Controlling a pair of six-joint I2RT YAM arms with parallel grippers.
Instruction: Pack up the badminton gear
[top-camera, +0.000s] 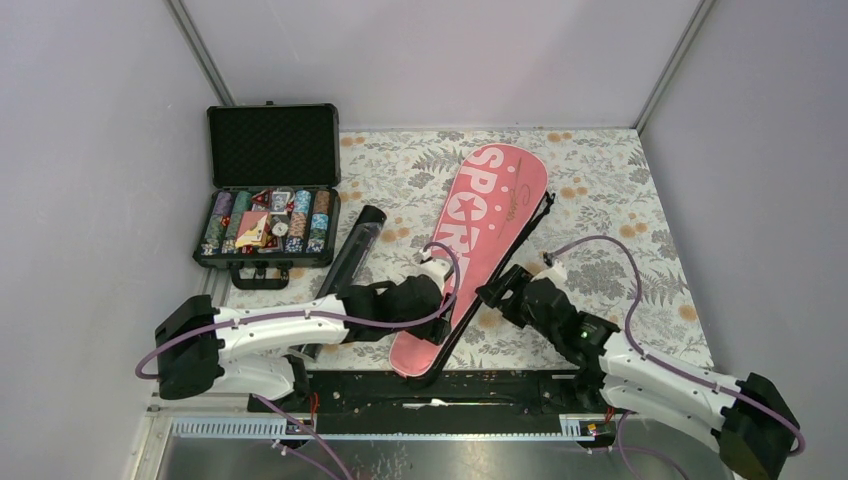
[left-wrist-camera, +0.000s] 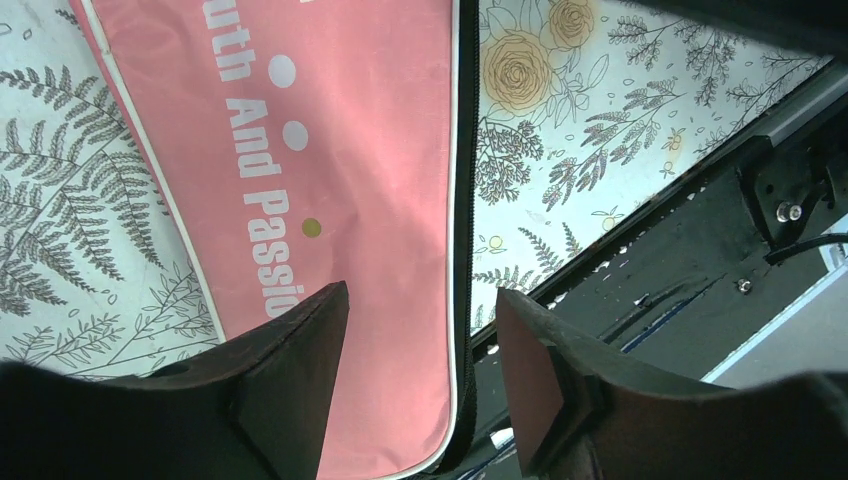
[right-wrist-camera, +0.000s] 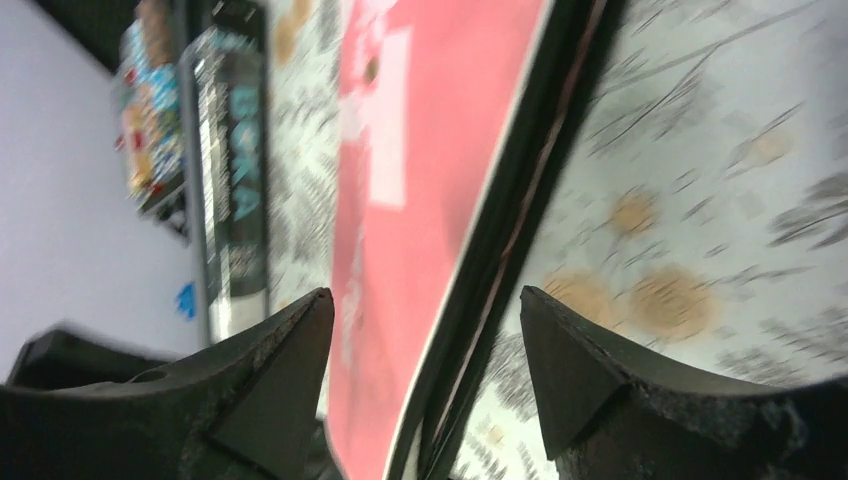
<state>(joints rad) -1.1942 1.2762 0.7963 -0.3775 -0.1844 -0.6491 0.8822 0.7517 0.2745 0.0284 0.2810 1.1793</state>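
The pink "SPORT" racket bag (top-camera: 490, 205) lies diagonally on the floral table, its narrow end over the near edge. Its black zipper edge (top-camera: 500, 275) runs along its right side. My left gripper (top-camera: 445, 295) is open over the bag's narrow end, its jaws astride the pink cloth and zipper edge (left-wrist-camera: 463, 200). My right gripper (top-camera: 492, 292) is open just right of the bag, its jaws astride the same black edge (right-wrist-camera: 515, 200). The long black tube (top-camera: 350, 258) with teal lettering (right-wrist-camera: 245, 150) lies left of the bag. Rackets and shuttlecocks are out of view.
An open black case of poker chips (top-camera: 268, 215) stands at the far left. A small blue block (right-wrist-camera: 185, 298) shows beyond the tube in the right wrist view. The black base rail (top-camera: 450, 390) runs along the near edge. Grey walls enclose the table.
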